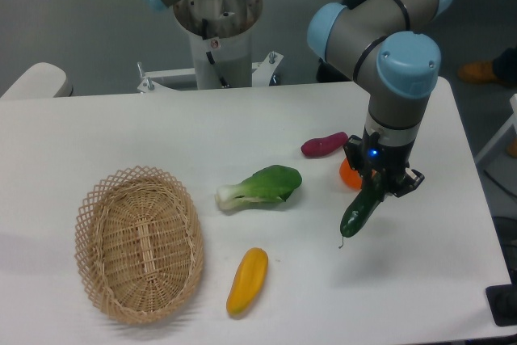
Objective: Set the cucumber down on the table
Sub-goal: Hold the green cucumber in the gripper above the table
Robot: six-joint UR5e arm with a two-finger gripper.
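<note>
The dark green cucumber (359,212) hangs tilted from my gripper (378,187), its thin stem tip pointing down near the white table (420,280) at the right side. My gripper is shut on the cucumber's upper end. Whether the lower tip touches the tabletop I cannot tell. The fingers are mostly hidden behind the wrist and the cucumber.
A wicker basket (139,241) stands at the front left. A bok choy (260,187) lies mid-table, a yellow vegetable (247,280) in front of it. A purple vegetable (324,145) and an orange item (349,174) lie just behind my gripper. The table's right edge is close.
</note>
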